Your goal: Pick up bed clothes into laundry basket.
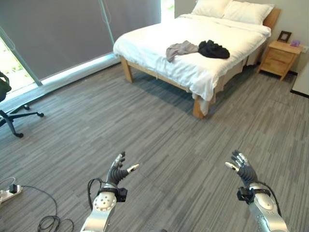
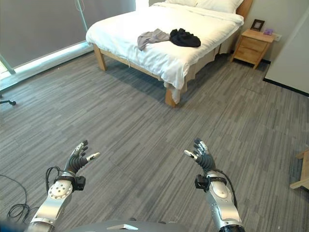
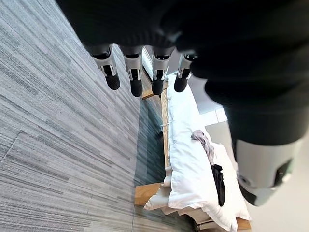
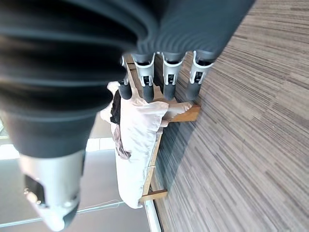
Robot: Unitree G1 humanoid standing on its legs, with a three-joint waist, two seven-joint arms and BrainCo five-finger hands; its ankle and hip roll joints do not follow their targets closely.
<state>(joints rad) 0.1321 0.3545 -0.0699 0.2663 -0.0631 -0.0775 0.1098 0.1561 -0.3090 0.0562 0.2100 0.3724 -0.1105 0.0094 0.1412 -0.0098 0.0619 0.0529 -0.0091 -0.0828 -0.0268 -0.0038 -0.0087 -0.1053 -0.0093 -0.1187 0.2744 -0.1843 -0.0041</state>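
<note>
A grey garment and a black garment lie side by side on the white bed across the room; both also show on the bed as the grey garment and the black garment. My left hand hovers over the floor at the lower left, fingers straight, holding nothing. My right hand hovers at the lower right, fingers straight and empty too. Both hands are far from the bed. In the wrist views the fingers and fingers point toward the bed.
A wooden nightstand with a picture frame stands right of the bed. Grey roller blinds cover the window wall at left. An office chair base and a power strip lie at the left. Grey plank floor stretches between me and the bed.
</note>
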